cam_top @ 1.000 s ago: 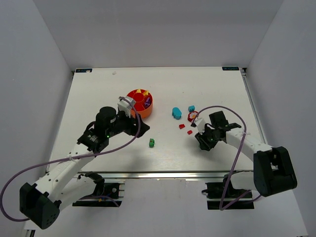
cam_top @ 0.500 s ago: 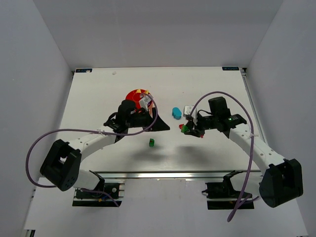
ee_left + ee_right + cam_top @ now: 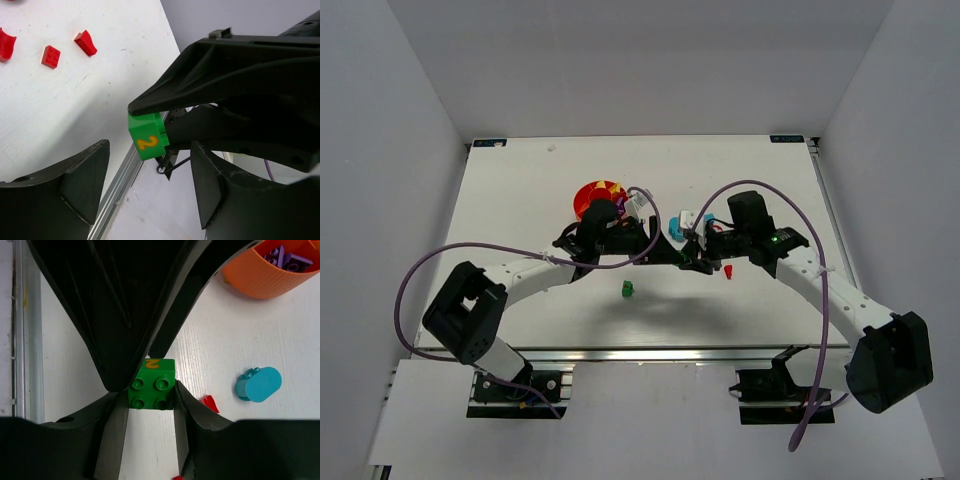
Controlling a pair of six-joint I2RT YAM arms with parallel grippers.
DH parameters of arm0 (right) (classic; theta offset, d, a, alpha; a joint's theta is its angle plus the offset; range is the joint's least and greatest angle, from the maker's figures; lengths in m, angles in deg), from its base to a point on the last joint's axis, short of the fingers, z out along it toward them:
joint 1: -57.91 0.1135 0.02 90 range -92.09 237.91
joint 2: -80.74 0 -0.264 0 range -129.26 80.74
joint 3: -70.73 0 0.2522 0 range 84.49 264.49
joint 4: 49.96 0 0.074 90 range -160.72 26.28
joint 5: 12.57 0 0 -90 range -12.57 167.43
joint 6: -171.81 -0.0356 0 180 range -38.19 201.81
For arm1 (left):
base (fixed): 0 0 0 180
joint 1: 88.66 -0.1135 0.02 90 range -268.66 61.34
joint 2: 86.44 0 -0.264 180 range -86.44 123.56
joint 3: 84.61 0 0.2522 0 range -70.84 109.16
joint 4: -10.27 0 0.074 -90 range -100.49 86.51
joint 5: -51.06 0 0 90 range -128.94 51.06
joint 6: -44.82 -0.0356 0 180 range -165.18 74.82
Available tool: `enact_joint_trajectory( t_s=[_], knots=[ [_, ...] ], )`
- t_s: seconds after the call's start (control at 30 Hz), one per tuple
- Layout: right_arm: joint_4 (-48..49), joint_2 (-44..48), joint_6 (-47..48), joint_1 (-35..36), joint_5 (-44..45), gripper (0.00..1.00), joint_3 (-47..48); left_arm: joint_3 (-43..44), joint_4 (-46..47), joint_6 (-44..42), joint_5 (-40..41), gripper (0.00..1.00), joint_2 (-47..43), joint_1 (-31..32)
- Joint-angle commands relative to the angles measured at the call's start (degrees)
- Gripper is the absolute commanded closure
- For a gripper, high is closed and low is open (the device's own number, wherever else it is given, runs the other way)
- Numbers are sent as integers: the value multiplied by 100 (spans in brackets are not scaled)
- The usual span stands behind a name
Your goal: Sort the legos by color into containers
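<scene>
Right end effector (image 3: pixel 150 407) is clamped on the green brick (image 3: pixel 152 384) marked 2, held off the counter (image 3: pixel 520 180). Left end effector (image 3: pixel 148 150) has its fingers apart, flanking the brick. Likely a handover, since the orange tub (image 3: pixel 255 282) sits on the left arm's side. 1 loose green brick (image 3: pixel 628 289) still needs sorting.

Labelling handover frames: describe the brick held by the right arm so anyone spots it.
In the right wrist view, go from the orange tub at top right down-left to mid-frame. There the green brick sits pinched between the right arm's fingers. Unlike the teal oval piece and red wedge nearby, it is green, with four studs and a yellow 2.
</scene>
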Motion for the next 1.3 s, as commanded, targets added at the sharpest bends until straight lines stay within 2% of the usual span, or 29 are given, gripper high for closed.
enact_joint_trajectory(
  t_s=[0.0, 0.03, 0.47, 0.57, 0.6, 0.73, 0.77, 0.8, 0.83, 0.87, 0.9, 1.0, 1.03, 1.07, 1.2, 1.27],
  knots=[
    [227, -5, -141, 89, 30, 100, 290, 232, -28, 30, 169, 26, 6, 103],
    [227, 3, -167, 97, 48, 100, 308, 267, -115, 22, 195, 30, 58, 103],
    [227, 117, -194, 229, 109, 100, 203, 557, -160, 4, 337, 43, 357, 217],
    [244, 126, -194, 238, 135, 100, 194, 575, -160, 13, 292, 58, 401, 217],
    [253, 135, -202, 238, 153, 100, 185, 584, -151, 13, 284, 66, 410, 217],
    [341, 135, -264, 238, 311, 98, 132, 636, -283, -48, 301, 82, 358, 217],
    [367, 144, -273, 238, 398, 94, 123, 680, -318, -92, 327, 85, 349, 217],
    [402, 153, -290, 229, 443, 80, 115, 706, -449, -136, 354, 87, 314, 217],
    [420, 153, -343, 238, 495, 71, 71, 741, -537, -250, 424, 91, 296, 217],
    [472, 153, -361, 229, 609, 54, 62, 785, -625, -312, 459, 93, 287, 217],
    [490, 153, -396, 212, 654, 12, 53, 882, -878, -399, 503, 96, 270, 217],
    [683, 153, -545, 203, 926, 11, -26, 1101, -1484, -768, 862, 99, 121, 60],
    [718, 170, -589, 186, 1031, 11, -52, 1198, -1879, -1135, 1107, 99, -11, -2],
    [788, 179, -694, 177, 1267, 11, -148, 1321, -2161, -1330, 1701, 100, -81, -3],
    [1288, 355, -1045, 89, 1647, 11, -456, 1910, -3496, -2025, 2767, 100, -319, -353],
    [1483, 443, -1369, -16, 1970, 16, -562, 2200, -3876, -2280, 3182, 100, -407, -485]
  ],
)
